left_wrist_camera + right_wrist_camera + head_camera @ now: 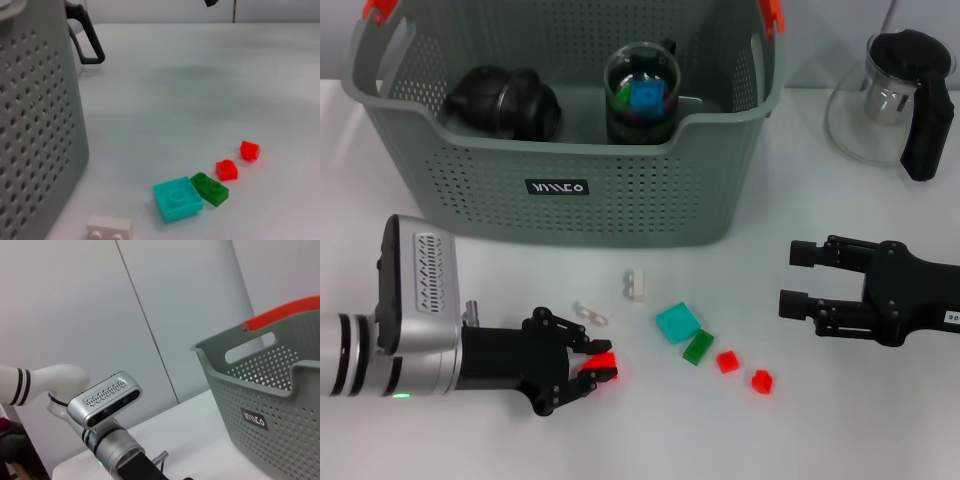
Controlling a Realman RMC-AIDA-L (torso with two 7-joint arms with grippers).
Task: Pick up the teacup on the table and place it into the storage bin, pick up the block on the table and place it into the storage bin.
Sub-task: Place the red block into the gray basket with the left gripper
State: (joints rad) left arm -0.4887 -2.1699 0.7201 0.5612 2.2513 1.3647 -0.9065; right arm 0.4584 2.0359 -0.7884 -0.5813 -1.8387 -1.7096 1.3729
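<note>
Head cam: high, looks forward and down over table [880, 440], storage bin [560, 190] at far side. Left wrist cam: low, near tabletop, close on loose blocks [177, 199] beside bin wall; shares both with head view. Right wrist cam: low, faces across toward left arm [107, 402]; shares bin front label.

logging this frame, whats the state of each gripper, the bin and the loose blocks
left gripper: low at the table, shut on red block
right gripper: open, holding nothing, hovering right of the blocks
storage bin: upright, holds a black teapot and a glass cup with blocks inside
teal block: flat on table, touching green block
</note>
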